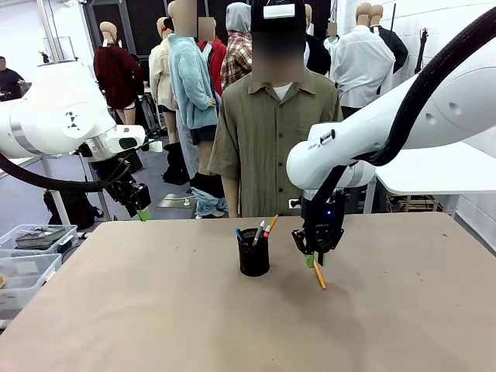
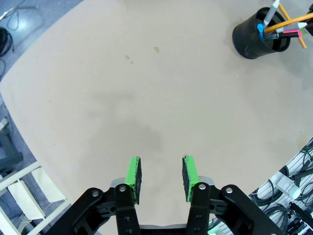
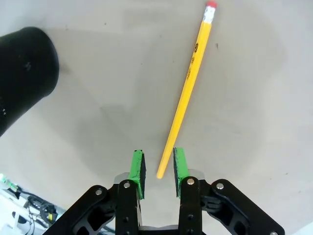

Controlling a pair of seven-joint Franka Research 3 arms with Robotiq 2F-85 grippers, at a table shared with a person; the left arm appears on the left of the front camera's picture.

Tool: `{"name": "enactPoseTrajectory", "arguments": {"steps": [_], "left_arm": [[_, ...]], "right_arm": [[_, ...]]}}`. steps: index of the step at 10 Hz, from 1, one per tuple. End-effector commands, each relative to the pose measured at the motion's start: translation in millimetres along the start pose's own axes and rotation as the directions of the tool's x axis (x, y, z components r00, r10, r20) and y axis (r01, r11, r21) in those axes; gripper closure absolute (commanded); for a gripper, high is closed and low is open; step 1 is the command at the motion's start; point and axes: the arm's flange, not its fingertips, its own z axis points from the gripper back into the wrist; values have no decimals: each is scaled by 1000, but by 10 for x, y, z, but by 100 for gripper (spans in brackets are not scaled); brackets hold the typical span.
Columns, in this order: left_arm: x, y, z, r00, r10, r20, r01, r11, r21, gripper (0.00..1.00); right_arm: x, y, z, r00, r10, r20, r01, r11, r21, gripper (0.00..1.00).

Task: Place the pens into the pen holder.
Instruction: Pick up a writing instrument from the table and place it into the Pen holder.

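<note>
The black mesh pen holder (image 1: 254,256) (image 2: 254,36) stands upright mid-table, and its dark side fills the left edge (image 3: 22,68) of the right wrist view. Several pens (image 1: 262,230) (image 2: 281,23) stick out of it: blue, white-silver, yellow-orange and pink-ended. A yellow pencil (image 1: 318,275) (image 3: 188,88) with a pink eraser lies flat on the table just right of the holder. My right gripper (image 1: 312,256) (image 3: 158,169) hangs low over it, open, its green pads either side of the pencil's near end without touching. My left gripper (image 1: 142,211) (image 2: 161,178) is raised over the table's far-left corner, open and empty.
A person (image 1: 275,139) stands at the table's far edge behind the holder, no hands over the table. Clear plastic bins (image 1: 31,252) sit off the left edge. The tan tabletop (image 1: 155,310) is bare in front and to the left.
</note>
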Motion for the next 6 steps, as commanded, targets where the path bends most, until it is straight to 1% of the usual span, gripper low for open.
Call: {"name": "enactPoseTrajectory", "arguments": {"steps": [1,5,6], "left_arm": [[-10,8,5,1000,-3,1,3,1000,20,54],[-10,8,5,1000,-3,1,3,1000,20,54],[-10,8,5,1000,-3,1,3,1000,20,54]], "right_arm": [[129,-41,-51,999,-47,23,48,997,-61,67],[238,-78,-136,998,-59,24,61,996,-68,67],[253,-55,-155,997,-63,51,68,993,-97,67]]}}
